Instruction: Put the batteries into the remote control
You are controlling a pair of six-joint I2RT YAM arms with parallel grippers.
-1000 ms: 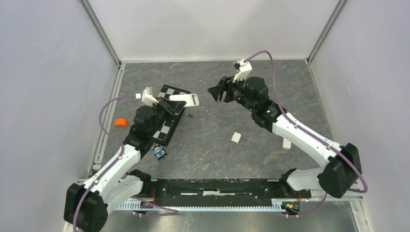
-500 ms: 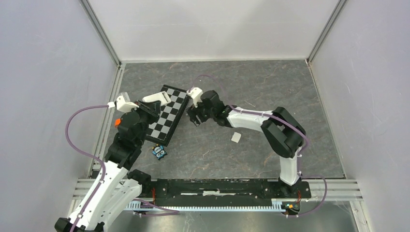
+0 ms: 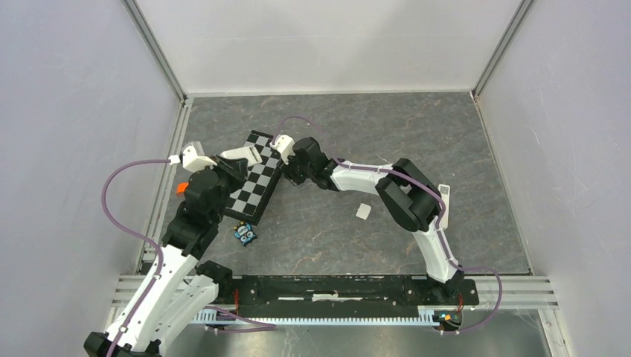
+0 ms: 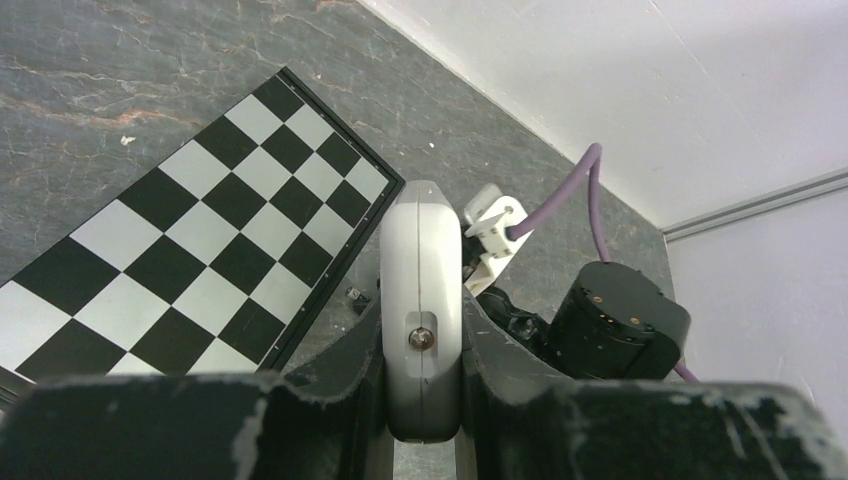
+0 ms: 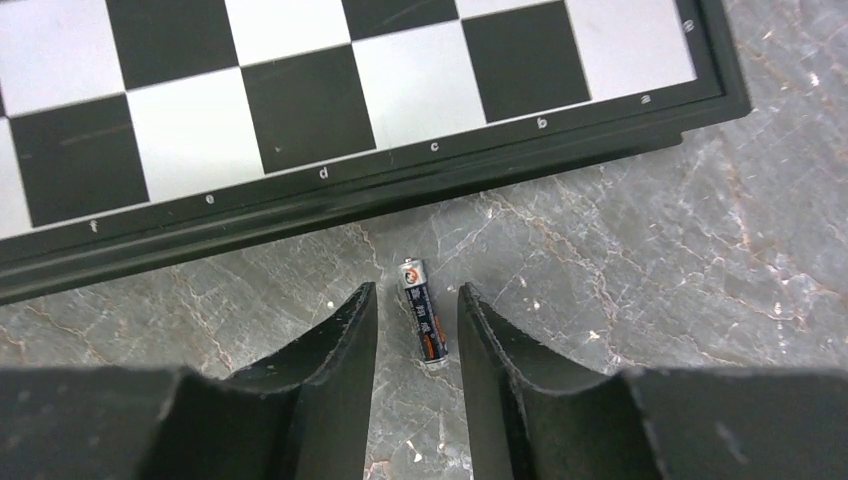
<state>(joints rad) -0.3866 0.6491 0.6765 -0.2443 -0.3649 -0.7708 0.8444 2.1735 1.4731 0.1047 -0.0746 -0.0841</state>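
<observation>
battery [image 5: 423,313] | right gripper [image 5: 416,296] swung over from 1 o'clock to 3 o'clock edge of chessboard [image 5: 300,100], jaws apart astride it | left gripper [image 4: 422,335] clamped on remote control [image 4: 422,250] | grasp likely next

your rig sat in a boxed-in booth: plain white back wall [image 3: 327,44], pale lavender-ish left wall [image 3: 67,111] and right wall [image 3: 580,111], with bare aluminium posts [image 3: 152,48] running up the two back corners. the tabletop [image 3: 476,149] you worked on was a dark grey slab with pale marble-like veins, and a metal strip [image 3: 174,134] ran along its left edge. a black rail [image 3: 335,286] crossed the near edge. light was soft and even, shadows faint.
</observation>
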